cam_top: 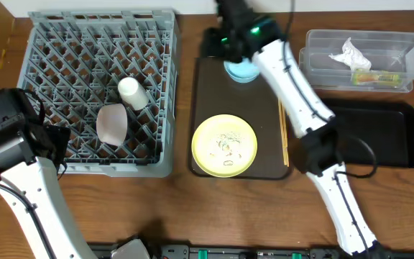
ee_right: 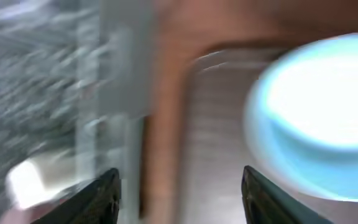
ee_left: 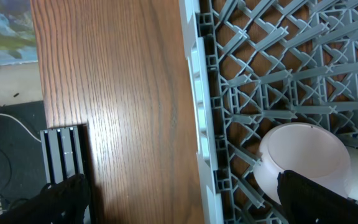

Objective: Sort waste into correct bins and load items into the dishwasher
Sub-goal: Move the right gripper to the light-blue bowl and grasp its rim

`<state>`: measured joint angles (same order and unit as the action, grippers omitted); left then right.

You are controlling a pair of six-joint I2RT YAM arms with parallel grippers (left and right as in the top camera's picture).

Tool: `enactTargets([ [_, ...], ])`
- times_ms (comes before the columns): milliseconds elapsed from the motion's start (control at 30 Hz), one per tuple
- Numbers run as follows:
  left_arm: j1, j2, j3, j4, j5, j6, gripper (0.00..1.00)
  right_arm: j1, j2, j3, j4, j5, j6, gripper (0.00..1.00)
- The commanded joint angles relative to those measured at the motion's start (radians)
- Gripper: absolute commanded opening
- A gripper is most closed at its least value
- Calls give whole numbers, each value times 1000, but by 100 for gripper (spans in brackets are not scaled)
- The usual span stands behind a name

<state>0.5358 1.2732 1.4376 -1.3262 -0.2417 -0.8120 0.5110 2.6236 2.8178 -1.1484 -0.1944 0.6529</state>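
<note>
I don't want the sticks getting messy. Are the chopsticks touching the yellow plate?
Apart. The overhead view shows a bare strip of brown tray between the chopsticks and the yellow plate.

Top-down cam: grey dish rack (cam_top: pixel 99 43) sits on the left of the wood table (cam_top: pixel 171 208). It has a white cup (cam_top: pixel 131 93) lying on its side and a white bowl (cam_top: pixel 111 124) tipped over right next to it. Brown serving tray (cam_top: pixel 210 86) is in the middle. Pale yellow plate (cam_top: pixel 225 146) is at the near end w/ food grains (cam_top: pixel 227 143) scattered on it. Light blue bowl (cam_top: pixel 241 70) is at the far end, partly under the right arm (cam_top: pixel 293 83). Chopsticks (cam_top: pixel 284 137) lie along the tray's right edge. On the right, the clear tub (cam_top: pixel 322 43) holds a crumpled napkin (cam_top: pixel 352 54) + yellow-green wrapper (cam_top: pixel 376 76). Black tray (cam_top: pixel 376 133) sits just in front of it. Left arm (cam_top: pixel 9 140) is at the rack's near-left corner.
</note>
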Motion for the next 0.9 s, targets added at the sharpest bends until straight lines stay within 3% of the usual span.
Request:
enactTargets([
  [0,5,-6,10,-1,-10,-5,98,-7,12,0,-19,211,-56,60],
  [167,5,-6,10,-2,-10,-5,98,-5,57,0,-6,283,-119,61],
  [233,5,-6,10,-2,-10,-5,98,-5,79,0,-1,298,-129,65],
  [600,5,-6,10,-2,-10,-5,98,27,179,0,58,255,-278,68],
  [767,5,-6,10,-2,-10,-5,98,52,206,-1,58,309,-314,64],
  [867,5,-6,10,-2,-10,-5,98,58,210,-1,44,328,-319,48],
])
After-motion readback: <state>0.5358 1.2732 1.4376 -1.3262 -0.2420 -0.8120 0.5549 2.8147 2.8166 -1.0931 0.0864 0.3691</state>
